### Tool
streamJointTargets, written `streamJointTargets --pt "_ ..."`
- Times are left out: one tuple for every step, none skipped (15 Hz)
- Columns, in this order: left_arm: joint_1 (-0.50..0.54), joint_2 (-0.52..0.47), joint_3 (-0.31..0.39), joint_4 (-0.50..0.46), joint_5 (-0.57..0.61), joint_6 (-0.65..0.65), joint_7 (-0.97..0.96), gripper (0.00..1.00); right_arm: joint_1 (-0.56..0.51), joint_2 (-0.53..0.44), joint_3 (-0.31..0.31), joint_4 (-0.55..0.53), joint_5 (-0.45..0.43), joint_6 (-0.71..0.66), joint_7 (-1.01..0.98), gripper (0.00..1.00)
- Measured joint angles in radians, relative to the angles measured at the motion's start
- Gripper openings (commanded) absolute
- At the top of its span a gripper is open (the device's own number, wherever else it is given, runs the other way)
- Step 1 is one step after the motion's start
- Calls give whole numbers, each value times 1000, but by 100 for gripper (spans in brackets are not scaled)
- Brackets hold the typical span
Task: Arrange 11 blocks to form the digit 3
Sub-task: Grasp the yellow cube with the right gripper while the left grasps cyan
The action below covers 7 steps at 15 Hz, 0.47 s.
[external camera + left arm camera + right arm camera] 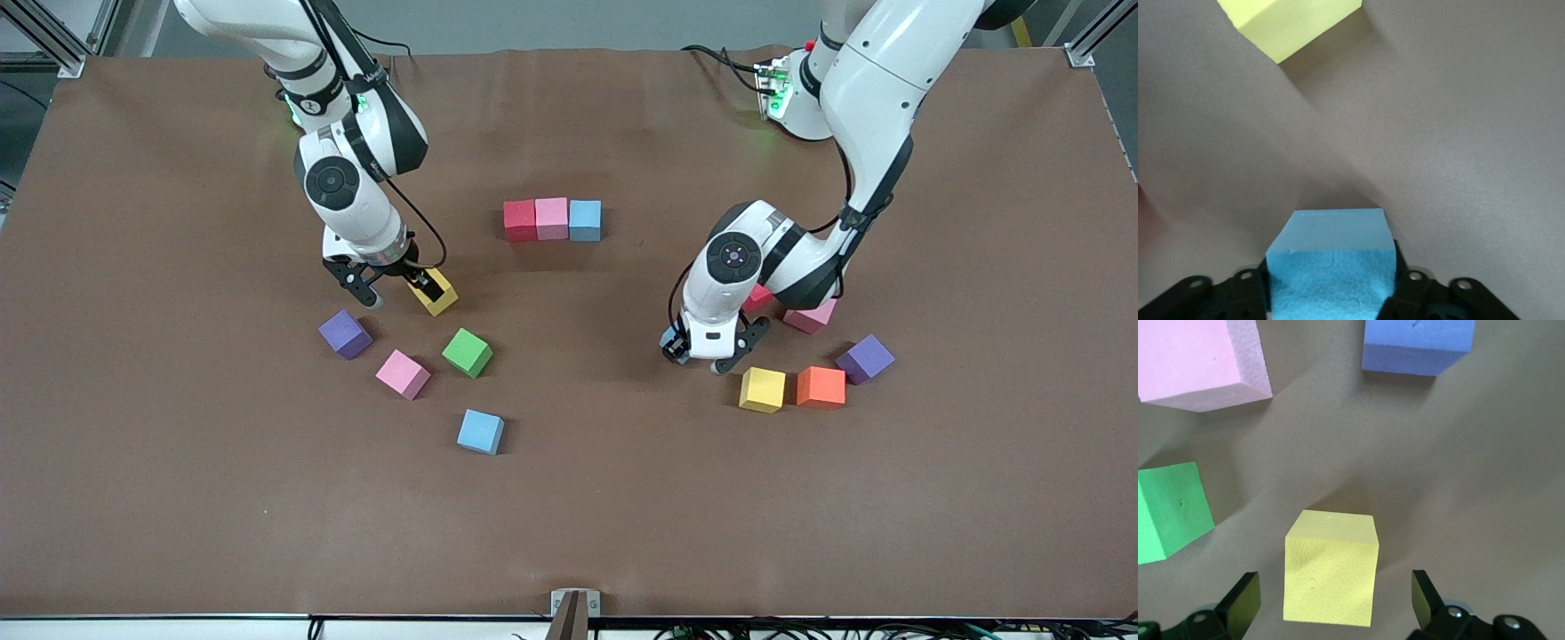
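The 14 blocks are small matte foam cubes scattered over the brown table (569, 533). Three already stand touching in a row at mid-table: a red cube (519, 220), a pink cube (551, 218) and a light blue cube (585, 220); that row is all there is of the digit 3.

Toward the left arm's end, the left gripper (713, 354) is down at the table, its fingers closing in on both sides of another light blue cube (1331, 267), which the left wrist view shows filling the space between them. Just beside it, nearer the front camera, sit a yellow cube (763, 389) and an orange cube (821, 387), close together, with a purple cube (865, 358) next to the orange one. A second pink cube (811, 316) and a second red cube (758, 297) lie partly hidden under the left arm.

Toward the right arm's end, the right gripper (396, 289) is low with its fingers spread wide on either side of a second yellow cube (1330, 567), not touching it. Nearer the camera lie a green cube (468, 352), a third pink cube (403, 373), a second purple cube (345, 334) and a third light blue cube (481, 431), all apart.
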Motion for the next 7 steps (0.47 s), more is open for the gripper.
streamJointTargets --pt "0 0 -1 2 0 0 0 46 0 11 0 -2 0 20 0 100" --pt "0 0 -2 4 0 0 0 46 0 25 0 -4 0 43 0 100" --pt "0 0 -2 6 0 0 0 46 0 42 0 -5 0 65 0 100" --pt "0 -1 -2 11 0 0 0 46 0 58 0 -5 0 80 -1 100" --pt "0 -1 -2 18 -1 0 -2 46 0 71 0 -5 0 89 -1 100" --pt "0 -3 -2 27 -3 0 -7 46 0 80 0 -5 0 95 -1 100" --pt "0 -6 -2 34 -9 0 -12 43 0 84 0 -5 0 95 -1 98"
